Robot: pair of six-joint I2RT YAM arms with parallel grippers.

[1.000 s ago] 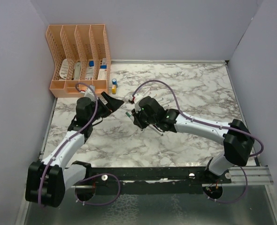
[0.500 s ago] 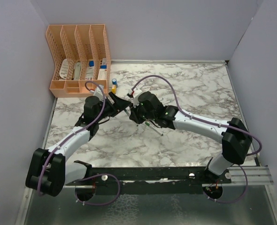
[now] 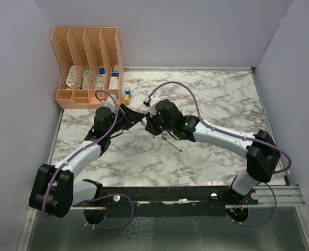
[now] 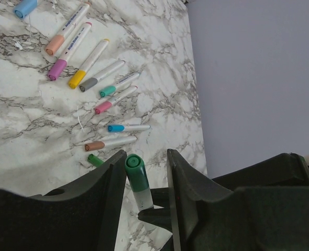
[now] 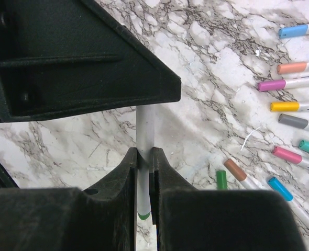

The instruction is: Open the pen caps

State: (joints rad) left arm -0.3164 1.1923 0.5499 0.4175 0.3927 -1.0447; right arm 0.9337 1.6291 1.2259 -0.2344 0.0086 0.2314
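Observation:
My right gripper (image 5: pixel 144 154) is shut on a white pen barrel (image 5: pixel 145 130), held up off the table. The pen's green cap (image 4: pixel 136 172) sits between the jaws of my left gripper (image 4: pixel 146 157). The left jaw is against the cap and a gap shows beside the right jaw, so this gripper is open. The two grippers meet nose to nose, left gripper (image 3: pixel 138 117) and right gripper (image 3: pixel 150 122). Several capped pens (image 4: pixel 86 65) lie in a row on the marble. A green-capped pen lies beside the brown-capped pen (image 4: pixel 110 143).
An orange file organizer (image 3: pixel 89 65) stands at the back left, with a small blue-and-yellow bottle (image 3: pixel 127 94) beside it. Grey walls close in the table on three sides. The row of pens (image 5: pixel 293 107) lies just right of the grippers.
My left arm has swung right to the pen and its jaws have narrowed around the green cap. The right gripper has kept its hold on the barrel and shifted slightly left.

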